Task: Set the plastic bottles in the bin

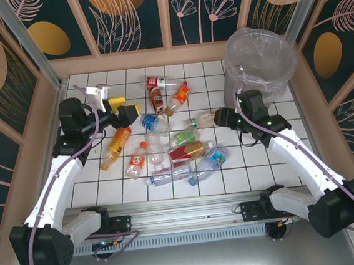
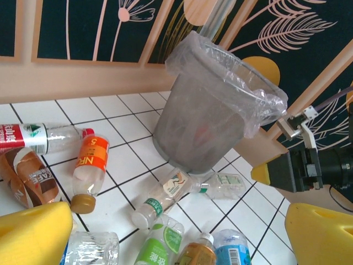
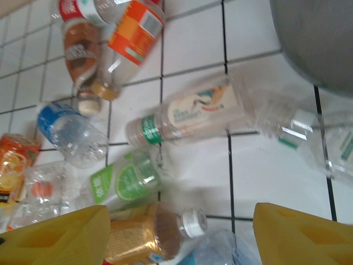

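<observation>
Several plastic bottles lie scattered on the white tiled floor, among them a red-labelled one, an orange one and a green lime one. The grey bin with its clear bag stands at the back right. My left gripper hovers open at the left of the pile, its yellow fingers wide apart and holding nothing. My right gripper hangs open just in front of the bin, above a cream-labelled bottle and a gold bottle with a white cap.
Wooden walls with dark floral panels enclose the floor on three sides. The bin stands close to the right wall. A crushed clear bottle lies against the bin's foot. Bare tiles lie along the near edge.
</observation>
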`<state>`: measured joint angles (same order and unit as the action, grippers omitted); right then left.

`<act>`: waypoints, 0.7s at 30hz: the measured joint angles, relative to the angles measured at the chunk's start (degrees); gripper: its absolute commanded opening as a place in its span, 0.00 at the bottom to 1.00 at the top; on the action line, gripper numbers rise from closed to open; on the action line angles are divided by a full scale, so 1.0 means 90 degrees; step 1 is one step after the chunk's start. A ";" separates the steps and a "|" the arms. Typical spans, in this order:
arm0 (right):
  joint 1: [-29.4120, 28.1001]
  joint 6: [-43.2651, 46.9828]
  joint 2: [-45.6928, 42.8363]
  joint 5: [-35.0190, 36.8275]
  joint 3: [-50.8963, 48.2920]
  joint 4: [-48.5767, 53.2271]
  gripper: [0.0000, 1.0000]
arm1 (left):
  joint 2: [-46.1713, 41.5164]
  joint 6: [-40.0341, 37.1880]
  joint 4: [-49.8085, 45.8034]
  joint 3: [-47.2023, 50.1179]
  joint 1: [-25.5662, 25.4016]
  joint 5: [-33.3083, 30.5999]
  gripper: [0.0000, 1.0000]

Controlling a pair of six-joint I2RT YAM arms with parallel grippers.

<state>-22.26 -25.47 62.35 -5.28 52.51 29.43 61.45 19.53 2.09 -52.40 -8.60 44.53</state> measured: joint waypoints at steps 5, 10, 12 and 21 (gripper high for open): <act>-0.0107 -0.0401 0.0015 0.0121 -0.0459 0.0083 0.71 | -0.0083 0.0029 0.0163 0.0134 0.0000 0.0000 0.99; -0.0321 -0.0903 0.0019 0.0566 -0.0801 0.0136 0.78 | -0.0092 0.0182 0.0270 0.0134 0.0000 -0.0012 0.99; -0.0318 -0.1008 0.0019 0.0738 -0.0969 0.0131 0.78 | -0.0090 0.0262 0.0274 0.0126 0.0000 -0.0017 0.99; -0.0238 -0.0423 0.0563 0.1287 -0.1044 -0.0005 0.85 | 0.0100 0.0381 0.0318 -0.0136 -0.0061 0.0046 0.99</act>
<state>-24.40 -29.28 67.42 6.31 43.11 29.39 62.35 22.96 4.95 -53.63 -9.15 44.95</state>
